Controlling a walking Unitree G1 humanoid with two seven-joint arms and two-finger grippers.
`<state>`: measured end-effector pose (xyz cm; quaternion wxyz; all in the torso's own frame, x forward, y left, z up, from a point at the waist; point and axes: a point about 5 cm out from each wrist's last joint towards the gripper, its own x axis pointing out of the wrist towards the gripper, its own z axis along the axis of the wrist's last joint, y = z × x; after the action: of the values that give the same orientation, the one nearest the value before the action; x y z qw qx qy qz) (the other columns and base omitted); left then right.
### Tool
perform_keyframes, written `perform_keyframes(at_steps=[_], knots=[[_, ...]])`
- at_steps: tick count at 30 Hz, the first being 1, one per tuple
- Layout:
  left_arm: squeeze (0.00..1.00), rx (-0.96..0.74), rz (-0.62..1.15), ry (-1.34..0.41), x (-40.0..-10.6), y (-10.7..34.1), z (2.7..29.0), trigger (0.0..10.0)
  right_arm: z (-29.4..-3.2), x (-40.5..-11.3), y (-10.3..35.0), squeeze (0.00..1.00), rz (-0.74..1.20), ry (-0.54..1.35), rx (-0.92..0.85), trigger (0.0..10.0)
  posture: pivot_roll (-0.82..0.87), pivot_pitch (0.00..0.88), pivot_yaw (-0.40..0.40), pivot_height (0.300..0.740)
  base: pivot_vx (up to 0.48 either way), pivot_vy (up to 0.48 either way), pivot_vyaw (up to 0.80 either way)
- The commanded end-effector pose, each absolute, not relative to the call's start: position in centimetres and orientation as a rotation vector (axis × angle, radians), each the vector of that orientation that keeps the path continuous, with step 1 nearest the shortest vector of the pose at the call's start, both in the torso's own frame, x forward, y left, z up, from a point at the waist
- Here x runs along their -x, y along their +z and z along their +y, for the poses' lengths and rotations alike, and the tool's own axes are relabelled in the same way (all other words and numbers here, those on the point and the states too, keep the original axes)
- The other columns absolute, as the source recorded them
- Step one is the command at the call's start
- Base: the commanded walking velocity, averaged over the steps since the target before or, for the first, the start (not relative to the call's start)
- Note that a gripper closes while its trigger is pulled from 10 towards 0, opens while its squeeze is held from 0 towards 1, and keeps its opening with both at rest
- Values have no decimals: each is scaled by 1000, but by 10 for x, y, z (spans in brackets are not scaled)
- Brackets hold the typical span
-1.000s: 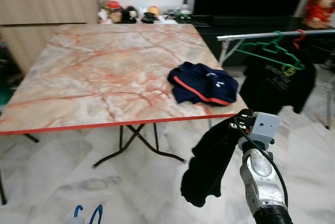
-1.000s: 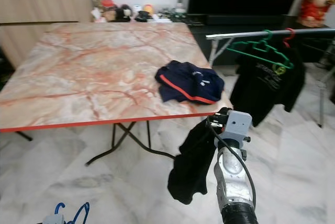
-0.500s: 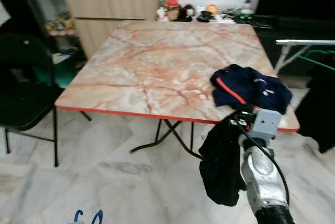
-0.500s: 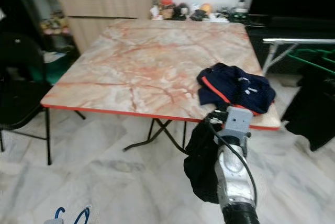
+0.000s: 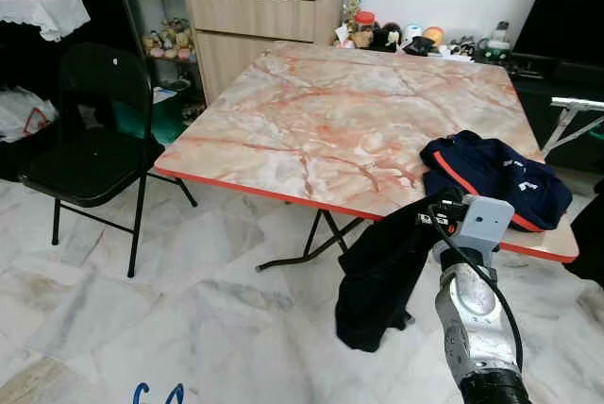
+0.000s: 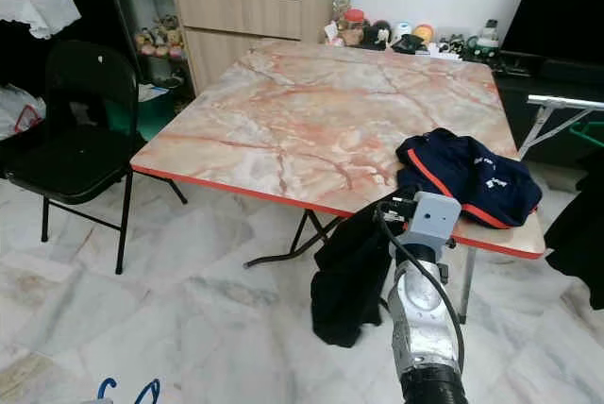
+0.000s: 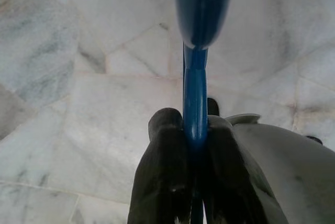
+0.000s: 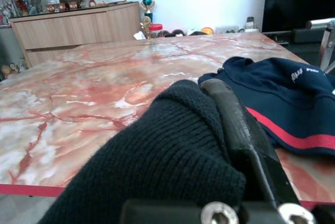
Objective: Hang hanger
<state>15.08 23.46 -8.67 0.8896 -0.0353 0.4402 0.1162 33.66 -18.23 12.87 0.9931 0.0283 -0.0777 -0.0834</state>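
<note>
Left pincer (image 7: 194,145) is clamped on the blue hanger (image 7: 196,93), about desk height over the floor. Right pincer (image 8: 230,130) grips a black garment (image 5: 382,267) beside the desk (image 5: 359,130). It'd best keep both grips firm while heading rackward.
</note>
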Motion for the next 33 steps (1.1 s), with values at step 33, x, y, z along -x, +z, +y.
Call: perform_keyframes(at_steps=[33], knots=[[0, 56, 876, 201, -162, -83, 226, 10000, -186, -414, 365, 0, -503, -33, -137, 10000, -12, 0, -16, 740, 466, 0, 0]])
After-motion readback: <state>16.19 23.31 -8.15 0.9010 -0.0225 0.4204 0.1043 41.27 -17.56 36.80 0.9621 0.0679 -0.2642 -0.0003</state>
